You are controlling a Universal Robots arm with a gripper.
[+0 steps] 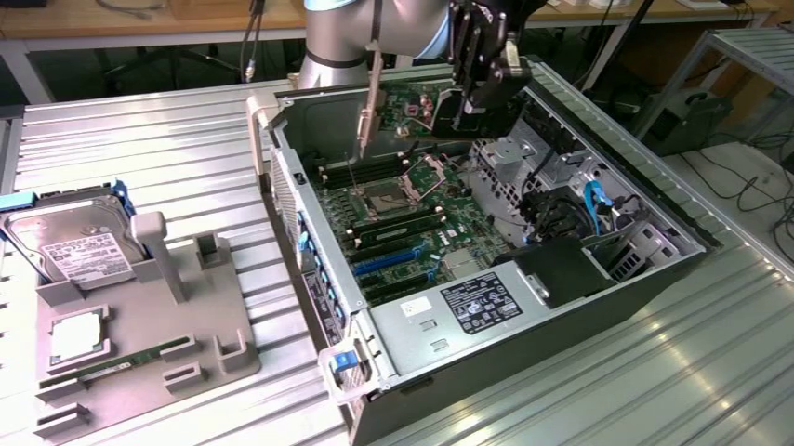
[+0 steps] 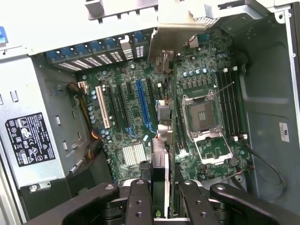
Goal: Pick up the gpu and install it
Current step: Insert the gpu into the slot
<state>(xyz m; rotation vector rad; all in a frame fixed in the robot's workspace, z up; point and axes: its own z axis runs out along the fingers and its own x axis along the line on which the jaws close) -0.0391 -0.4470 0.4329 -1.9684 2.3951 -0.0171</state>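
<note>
Wrist view: claw grips gpu edge-on; long axis extends away, bracket farthest.

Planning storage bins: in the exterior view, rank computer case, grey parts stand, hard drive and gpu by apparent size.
1. computer case
2. grey parts stand
3. hard drive and gpu: about alike; the gpu hangs in the tool, distance differs, so unranked.
</note>
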